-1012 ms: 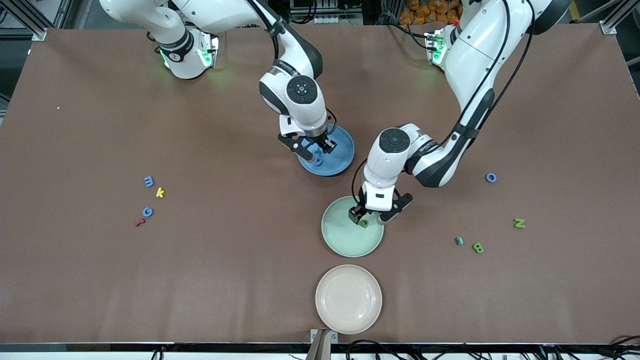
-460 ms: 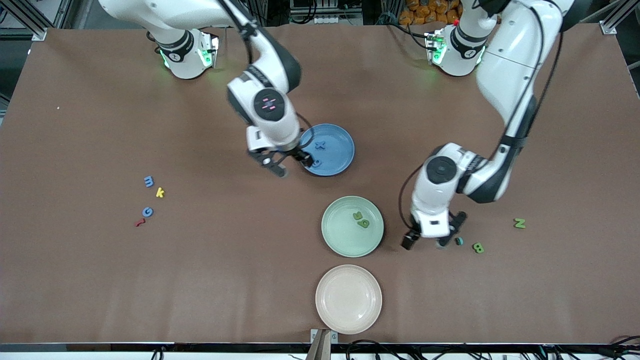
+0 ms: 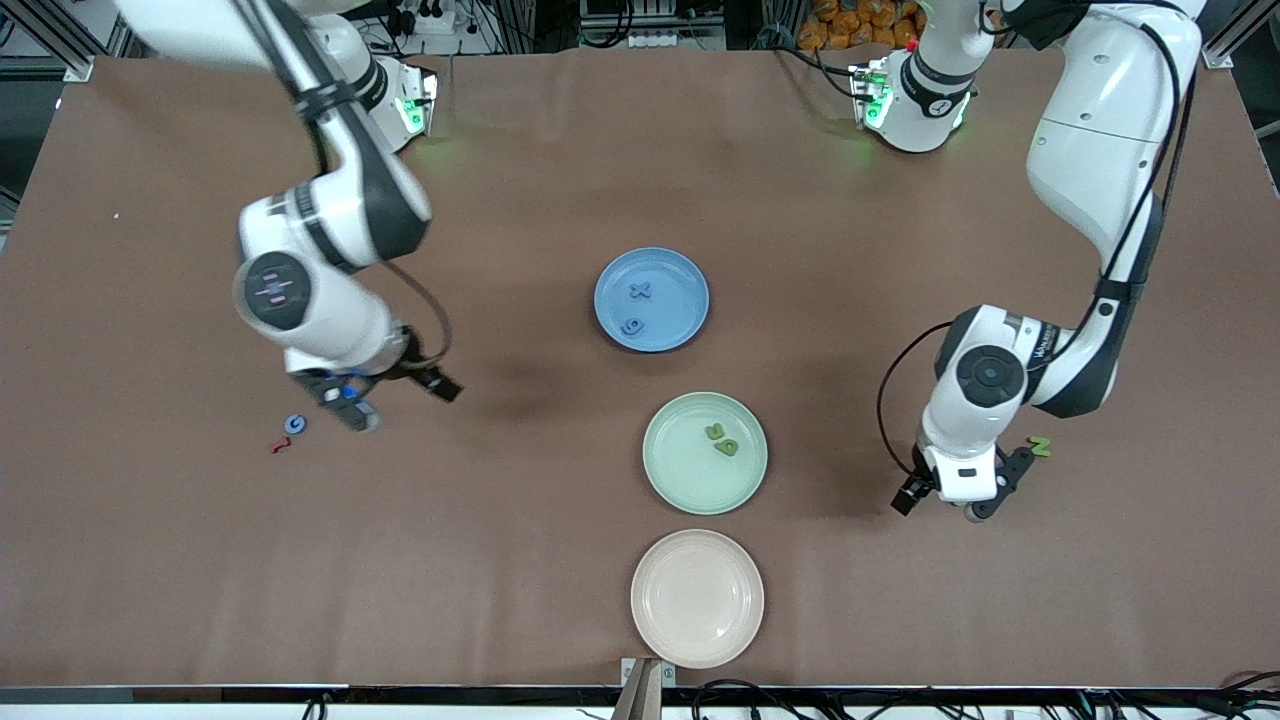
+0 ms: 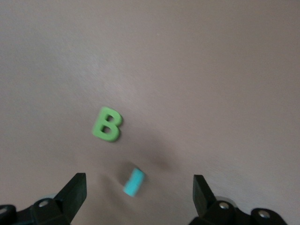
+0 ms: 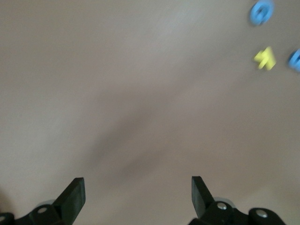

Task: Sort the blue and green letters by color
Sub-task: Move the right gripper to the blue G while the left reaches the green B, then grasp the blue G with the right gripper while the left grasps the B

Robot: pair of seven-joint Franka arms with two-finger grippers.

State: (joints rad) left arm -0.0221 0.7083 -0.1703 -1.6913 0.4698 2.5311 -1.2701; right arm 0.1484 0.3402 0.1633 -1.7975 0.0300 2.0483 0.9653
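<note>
front view: both arms had left the plates; a blue x (image 3: 640, 291) and 9 (image 3: 631, 326) lay on the blue plate (image 3: 690, 270), two green letters (image 3: 721, 439) on the green plate (image 3: 665, 465).

left wrist view: the left gripper (image 4: 138, 197), jaws wide and empty, hovered over the green b (image 4: 107, 124).

right wrist view: the right gripper (image 5: 138, 197), likewise spread and empty, neared the remaining blue letters (image 5: 260, 12).

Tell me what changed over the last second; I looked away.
Both arms left their plates. The right claw, open and empty, swung out toward the loose blue G. The left claw, open, went over the green B. The green plate gained a second letter. All three plates stayed put.
</note>
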